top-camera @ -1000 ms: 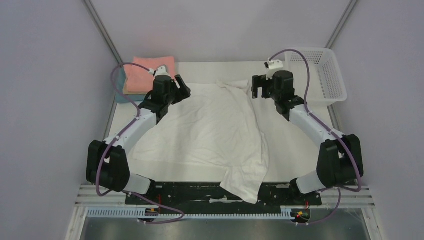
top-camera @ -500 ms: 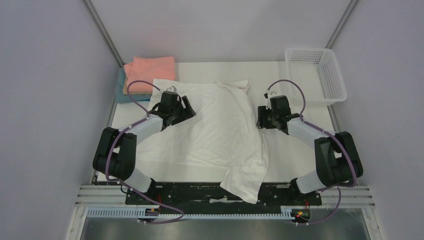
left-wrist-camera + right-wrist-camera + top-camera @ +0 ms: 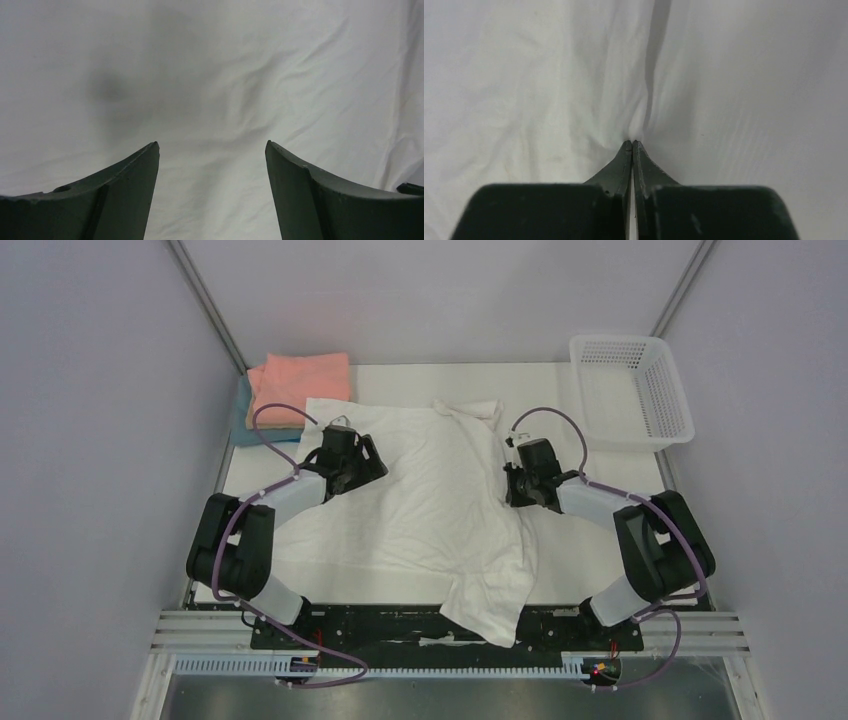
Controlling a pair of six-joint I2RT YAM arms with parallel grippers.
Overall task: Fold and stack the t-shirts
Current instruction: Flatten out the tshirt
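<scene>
Folding seems underway: the right pincer [image 3: 632,142] clamps the large plain white cloth t-shirt [image 3: 430,500] at its 3 o'clock edge. The left pincer [image 3: 212,145] gapes wide at 10 o'clock and likely needs to grip next.

Bright light, soft shadow on white shirt [image 3: 310,60] (left wrist), foreground perhaps blurred

Plain pale lilac-grey walls [image 3: 90,440] enclose the flat white worktop [image 3: 580,560]; a white plastic lattice basket [image 3: 665,400] sits at two o'clock.
</scene>
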